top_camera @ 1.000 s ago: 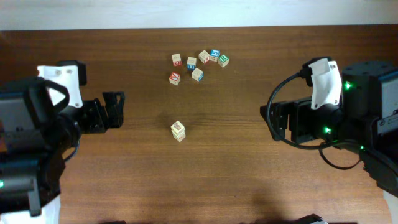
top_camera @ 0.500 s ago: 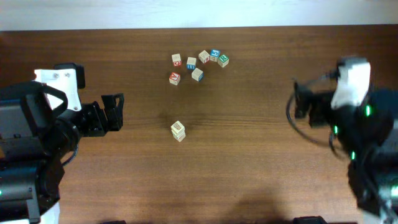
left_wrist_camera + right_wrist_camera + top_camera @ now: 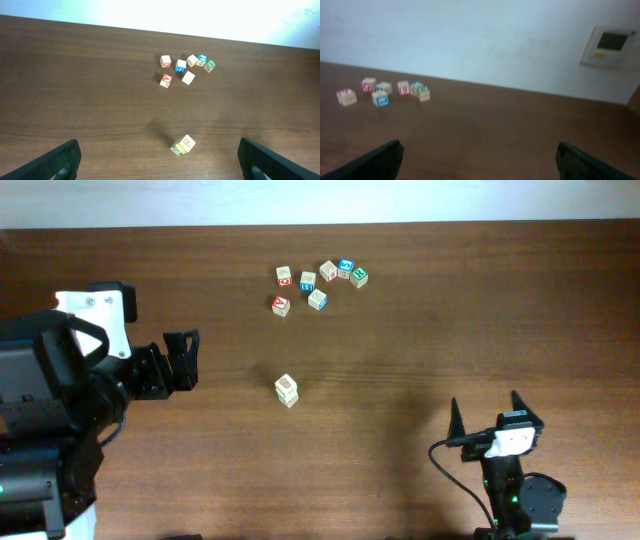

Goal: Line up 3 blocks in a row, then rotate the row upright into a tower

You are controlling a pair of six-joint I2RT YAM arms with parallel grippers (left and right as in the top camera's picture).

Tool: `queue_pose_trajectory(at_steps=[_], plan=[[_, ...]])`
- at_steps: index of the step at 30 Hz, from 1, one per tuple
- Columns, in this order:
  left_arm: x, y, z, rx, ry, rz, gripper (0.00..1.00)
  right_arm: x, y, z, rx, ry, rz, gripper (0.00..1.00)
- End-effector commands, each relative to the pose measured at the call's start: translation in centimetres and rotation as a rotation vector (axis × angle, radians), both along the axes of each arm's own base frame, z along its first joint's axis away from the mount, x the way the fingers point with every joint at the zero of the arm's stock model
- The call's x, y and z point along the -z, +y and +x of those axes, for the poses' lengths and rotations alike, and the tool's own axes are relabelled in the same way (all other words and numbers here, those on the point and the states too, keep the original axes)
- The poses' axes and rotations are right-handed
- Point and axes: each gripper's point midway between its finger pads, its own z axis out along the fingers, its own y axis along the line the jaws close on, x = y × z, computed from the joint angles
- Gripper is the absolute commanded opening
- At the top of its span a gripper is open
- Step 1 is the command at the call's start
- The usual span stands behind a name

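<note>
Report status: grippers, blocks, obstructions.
Left gripper open, empty. Right gripper open, empty. Blocks mid-table, untouched, apart from the seven-cube cluster. Nothing between grippers and blocks.

Table [image 3: 420,310]: cluster of seven cubes [image 3: 307,281] toward the far edge, left of centre. The blocks [image 3: 286,390] sit nearer, alone, seemingly stacked, well apart from the cluster. Left gripper [image 3: 190,358] to their left. Right gripper [image 3: 485,410] at the near edge, well to their right.
</note>
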Motion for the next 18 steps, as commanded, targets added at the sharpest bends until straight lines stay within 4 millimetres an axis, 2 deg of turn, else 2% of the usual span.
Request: queue_pose_trajectory(at_steps=[1, 18], plan=[[-0.21, 0.12, 0.01, -0.005, -0.007, 0.006, 0.99, 1.41, 0.98, -0.16, -0.044, 0.028, -0.004, 0.98], [0.08, 0.09, -0.23, -0.005, 0.008, 0.004, 0.99, 1.46, 1.03, -0.16, -0.046, 0.03, -0.004, 0.98]])
